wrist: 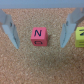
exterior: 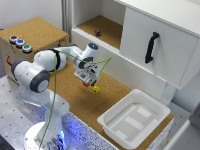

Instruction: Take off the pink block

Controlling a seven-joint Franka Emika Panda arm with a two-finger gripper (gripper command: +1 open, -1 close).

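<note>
The pink block (wrist: 38, 37), a small pinkish-red cube with a letter on its top face, rests on the cork surface. My gripper (wrist: 39, 45) is open, and its two fingers (wrist: 11, 31) are well above the cube without touching it. In the exterior view the gripper (exterior: 88, 81) hangs over the cork, with the pink block (exterior: 85, 84) showing only as a small red spot beneath it. A yellow block (exterior: 96, 89) lies close by, and the same yellow block (wrist: 80, 36) is cut off by the wrist frame's edge.
A white plastic bin (exterior: 132, 117) sits on the cork at the exterior view's right. Behind it is a white cabinet with a black door handle (exterior: 151, 47) and an open shelf holding a small dark object (exterior: 97, 33). A box with coloured buttons (exterior: 20, 42) stands at the left.
</note>
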